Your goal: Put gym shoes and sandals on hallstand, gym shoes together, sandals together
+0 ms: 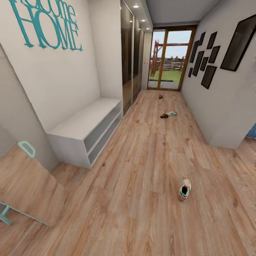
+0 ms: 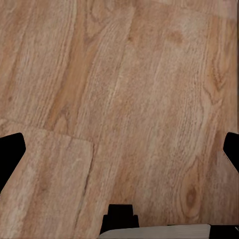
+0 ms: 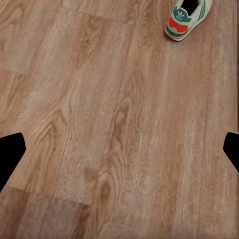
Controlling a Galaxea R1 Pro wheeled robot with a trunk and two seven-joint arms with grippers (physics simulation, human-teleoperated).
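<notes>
While all four shoes lie on the wood floor (image 1: 142, 160), the nearest sneaker (image 1: 184, 190) sits ahead-right, the second sneaker (image 1: 172, 113) beside a sandal (image 1: 164, 115), another sandal (image 1: 160, 96) farther; the rack (image 1: 85, 133) waits left. Both grippers hang spread, empty. Next: approach, lower right arm.

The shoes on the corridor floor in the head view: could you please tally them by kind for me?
Gym shoes: 2, one near, one far down the corridor
Sandals: 2, one beside the far gym shoe, one farther still
Total: 4, all on the floor
</notes>
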